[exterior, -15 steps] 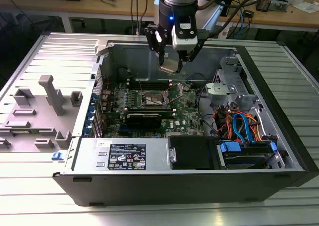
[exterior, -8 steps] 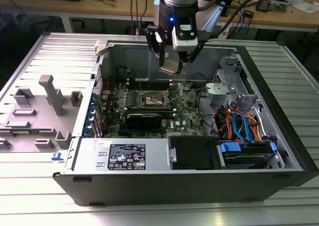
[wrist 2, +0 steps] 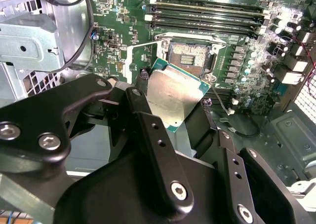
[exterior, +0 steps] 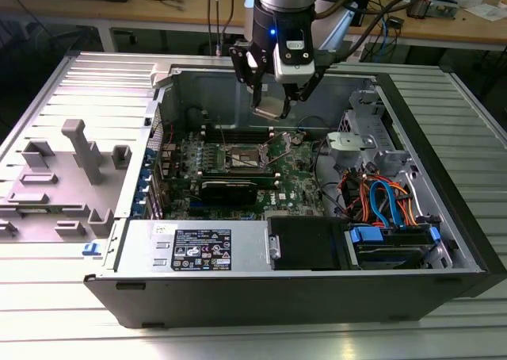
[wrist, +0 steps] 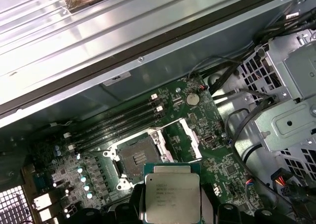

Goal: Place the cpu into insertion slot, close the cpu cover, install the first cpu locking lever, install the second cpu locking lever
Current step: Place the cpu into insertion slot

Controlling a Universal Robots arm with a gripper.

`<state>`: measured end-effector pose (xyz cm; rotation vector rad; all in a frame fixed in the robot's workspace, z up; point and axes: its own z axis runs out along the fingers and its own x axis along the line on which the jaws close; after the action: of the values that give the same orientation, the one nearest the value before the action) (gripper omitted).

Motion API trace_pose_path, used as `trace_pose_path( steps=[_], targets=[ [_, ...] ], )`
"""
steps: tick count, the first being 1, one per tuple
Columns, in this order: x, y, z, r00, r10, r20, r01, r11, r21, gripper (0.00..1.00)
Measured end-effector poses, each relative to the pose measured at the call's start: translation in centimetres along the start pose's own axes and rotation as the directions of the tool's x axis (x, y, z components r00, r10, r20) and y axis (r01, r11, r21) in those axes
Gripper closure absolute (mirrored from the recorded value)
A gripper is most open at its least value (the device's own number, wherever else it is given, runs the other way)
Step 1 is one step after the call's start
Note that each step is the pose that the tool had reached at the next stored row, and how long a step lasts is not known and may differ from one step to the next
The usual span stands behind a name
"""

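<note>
The gripper (exterior: 276,105) is clamped on the cpu (wrist 2: 173,98), its black fingers (wrist 2: 148,130) pressing on two opposite edges of the chip. It hangs inside the open computer case (exterior: 238,292), above the green circuit board (wrist: 217,167) and clear of it.

The cpu is a small flat square. Its top is a dull silver-grey metal plate with a stepped outline, set on a thin green base that shows as a narrow border round the metal. In the first wrist view the plate (wrist: 172,194) carries lines of fine print, and in the second wrist view it catches a soft sheen.

The insertion slot (wrist: 136,157) lies near the chip on the board and apart from it, with its dark centre and field of contacts uncovered. The cpu cover (wrist: 192,140) stands swung open beside the slot, a thin pale metal frame. Long black memory slots (wrist: 118,123) run beyond the socket. The case rests on a ribbed metal table (exterior: 47,312), with a grey fixture (exterior: 79,162) towards the exterior view's left.
</note>
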<state>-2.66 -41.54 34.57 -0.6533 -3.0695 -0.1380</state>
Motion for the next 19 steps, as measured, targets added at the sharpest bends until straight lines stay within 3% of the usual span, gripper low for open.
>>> trace_pose_path(
  steps=[5, 9, 19],
  targets=[
    [-0.02, -0.04, 0.07, 0.9987, 0.050, 0.0043, -0.050, 0.9988, -0.0010, 0.45],
    [-0.02, -0.05, 0.16, 0.9946, 0.103, 0.0086, -0.103, 0.9946, -0.0024, 0.45],
    [-0.02, -0.05, 0.18, 0.9933, 0.115, 0.0095, -0.115, 0.9933, -0.0026, 0.45]
  ],
)
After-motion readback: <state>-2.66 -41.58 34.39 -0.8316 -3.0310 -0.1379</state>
